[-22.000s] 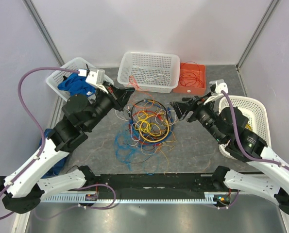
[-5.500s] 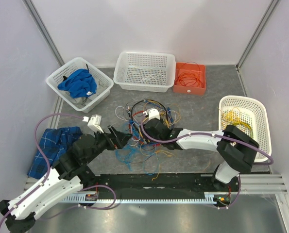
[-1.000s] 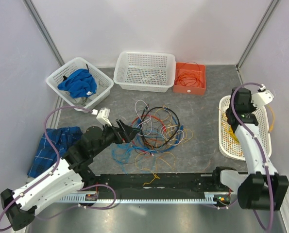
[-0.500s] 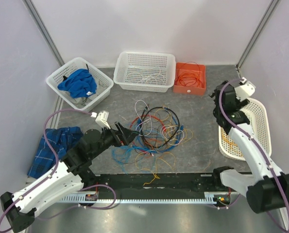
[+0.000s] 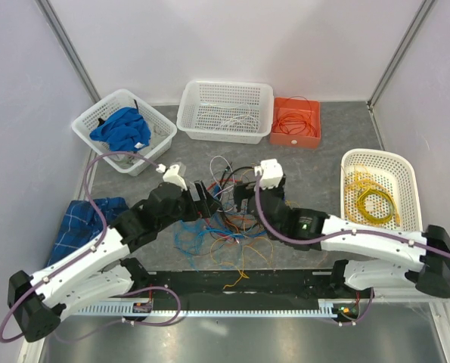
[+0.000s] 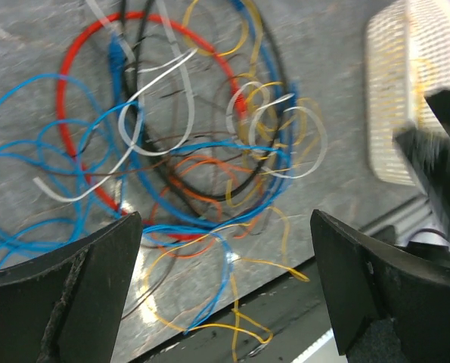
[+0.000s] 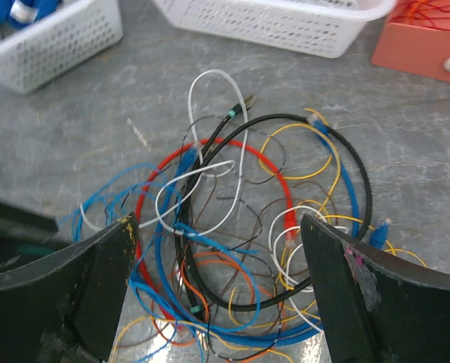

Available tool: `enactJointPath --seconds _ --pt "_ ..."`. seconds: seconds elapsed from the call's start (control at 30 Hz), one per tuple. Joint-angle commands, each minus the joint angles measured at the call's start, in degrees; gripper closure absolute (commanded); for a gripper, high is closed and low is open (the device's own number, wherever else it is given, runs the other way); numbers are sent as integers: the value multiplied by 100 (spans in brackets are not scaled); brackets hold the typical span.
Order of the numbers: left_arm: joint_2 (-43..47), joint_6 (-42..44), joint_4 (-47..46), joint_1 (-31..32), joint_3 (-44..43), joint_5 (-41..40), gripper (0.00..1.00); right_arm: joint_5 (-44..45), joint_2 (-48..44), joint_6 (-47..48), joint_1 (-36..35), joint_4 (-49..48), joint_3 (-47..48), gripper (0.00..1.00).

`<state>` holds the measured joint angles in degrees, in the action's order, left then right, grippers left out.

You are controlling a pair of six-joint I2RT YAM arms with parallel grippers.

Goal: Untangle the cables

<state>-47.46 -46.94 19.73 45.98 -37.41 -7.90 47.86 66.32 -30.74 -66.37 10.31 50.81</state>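
Observation:
The cables lie in a loose tangle on the grey table's middle: red, blue, black, white, yellow and orange loops. My left gripper hangs at the tangle's left edge, open, with nothing between its fingers. In the left wrist view the cables spread below the open left gripper. My right gripper hovers over the tangle's far side, open and empty. In the right wrist view the red loop and a black ring lie under the open right gripper.
A white basket at the right holds yellow cables. An orange box with orange cable and a white basket stand at the back. Another basket at the back left holds a blue cloth. A checked cloth lies at the left.
My right arm has swung from the right-hand basket across to the tangle, and its gripper has opened. My left gripper has moved down toward the tangle, still open.

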Motion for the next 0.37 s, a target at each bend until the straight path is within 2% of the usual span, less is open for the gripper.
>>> enactJointPath --seconds 0.0,0.13,0.33 --pt "-246 115 497 -10 -346 -352 0 523 284 420 -429 -468 -44 4" --pt "-255 -78 471 -10 -276 -370 0 120 153 542 -438 -932 -509 5" --pt "-281 -87 427 -10 -170 -370 0 -154 21 517 -473 -978 -791 5"
